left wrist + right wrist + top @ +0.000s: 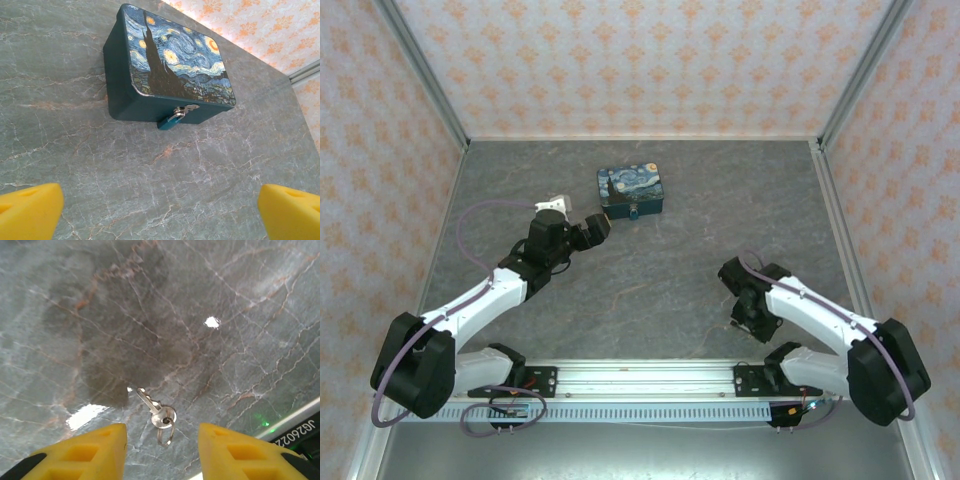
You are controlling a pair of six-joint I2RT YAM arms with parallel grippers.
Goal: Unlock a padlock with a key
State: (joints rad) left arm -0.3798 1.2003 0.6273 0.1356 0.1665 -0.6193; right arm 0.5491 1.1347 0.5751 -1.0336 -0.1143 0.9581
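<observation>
The tiny teal padlock (pixel 170 120) hangs by its thin metal shackle from the front clasp of the Starry Night tin (pixel 175 60), which sits at the table's back centre (pixel 630 190). My left gripper (pixel 600 228) hovers just left of the tin, wide open, its yellow fingertips (pixel 30 210) at the frame's bottom corners with bare table between them. A small silver key (pixel 159 414) on a ring lies flat on the table. My right gripper (pixel 162 442) is directly over it, open, one yellow finger (pixel 90 450) on each side, neither touching the key.
The grey marble tabletop (pixel 670 280) is walled by patterned panels at the back and sides. A metal rail (pixel 650 378) with both arm bases runs along the near edge, close in front of the right gripper (pixel 748 322).
</observation>
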